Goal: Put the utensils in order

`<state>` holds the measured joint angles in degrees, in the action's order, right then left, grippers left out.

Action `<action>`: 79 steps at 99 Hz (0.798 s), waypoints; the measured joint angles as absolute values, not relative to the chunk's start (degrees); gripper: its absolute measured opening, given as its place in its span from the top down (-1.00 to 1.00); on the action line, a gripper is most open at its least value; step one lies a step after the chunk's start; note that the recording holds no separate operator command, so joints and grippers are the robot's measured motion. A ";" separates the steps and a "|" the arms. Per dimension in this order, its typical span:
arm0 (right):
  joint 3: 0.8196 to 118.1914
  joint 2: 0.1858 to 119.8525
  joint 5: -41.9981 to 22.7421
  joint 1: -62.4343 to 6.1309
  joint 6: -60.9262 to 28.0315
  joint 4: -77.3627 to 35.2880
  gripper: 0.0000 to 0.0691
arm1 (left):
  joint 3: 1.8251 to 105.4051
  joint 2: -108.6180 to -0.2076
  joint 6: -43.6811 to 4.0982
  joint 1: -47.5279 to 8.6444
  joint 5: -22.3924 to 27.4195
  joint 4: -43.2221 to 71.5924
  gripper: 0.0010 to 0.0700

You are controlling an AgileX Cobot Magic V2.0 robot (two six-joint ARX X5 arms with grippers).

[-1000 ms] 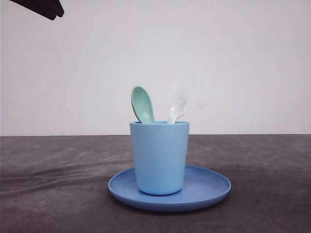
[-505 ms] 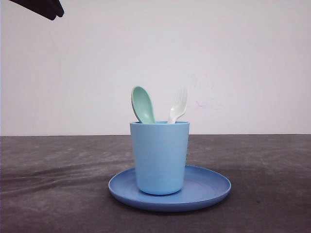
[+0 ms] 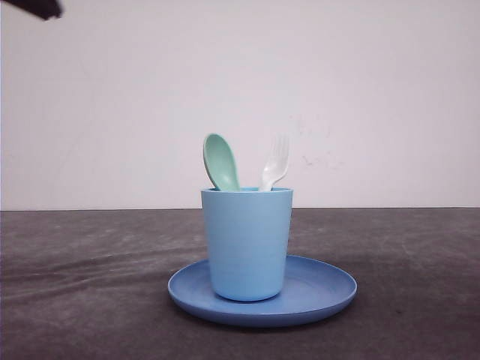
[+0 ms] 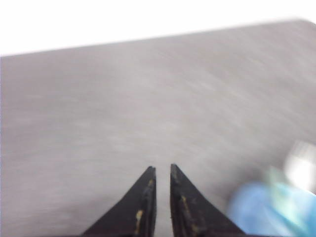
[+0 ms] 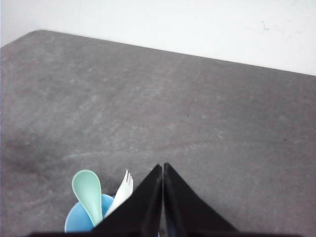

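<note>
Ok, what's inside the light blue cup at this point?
The cup on the plate holds the mint-green spoon, bowl up, and the white fork, tines up. Both handles go down inside; the cup wall hides them, so whatever else lies at the bottom is unseen.

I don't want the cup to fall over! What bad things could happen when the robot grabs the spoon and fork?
The pale mint-green plastic spoon and white plastic fork stand close together in the tall light blue cup, so a gripper might bump one while grabbing the other. A sideways pull could tip the cup, which only rests on the round blue plate. Both grippers, left and right, look nearly closed and must open first.
</note>
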<state>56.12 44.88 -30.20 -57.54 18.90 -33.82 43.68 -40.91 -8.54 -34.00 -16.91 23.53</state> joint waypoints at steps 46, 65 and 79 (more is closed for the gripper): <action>56.12 44.88 -30.20 -57.54 18.90 -32.99 0.99 | 9.34 -13.10 -5.37 -9.48 -11.79 10.09 0.95; 56.12 44.88 -30.20 -57.56 18.90 -32.99 0.99 | 1.87 -4.58 -3.29 -6.72 -7.49 10.41 0.95; 56.12 44.88 -30.20 -57.60 18.90 -32.86 0.99 | 1.85 -1.65 -1.89 -5.89 -7.31 10.20 0.95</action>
<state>56.12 44.88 -30.20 -57.60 18.90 -32.86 1.85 -1.65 -1.89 -5.89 -7.31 10.20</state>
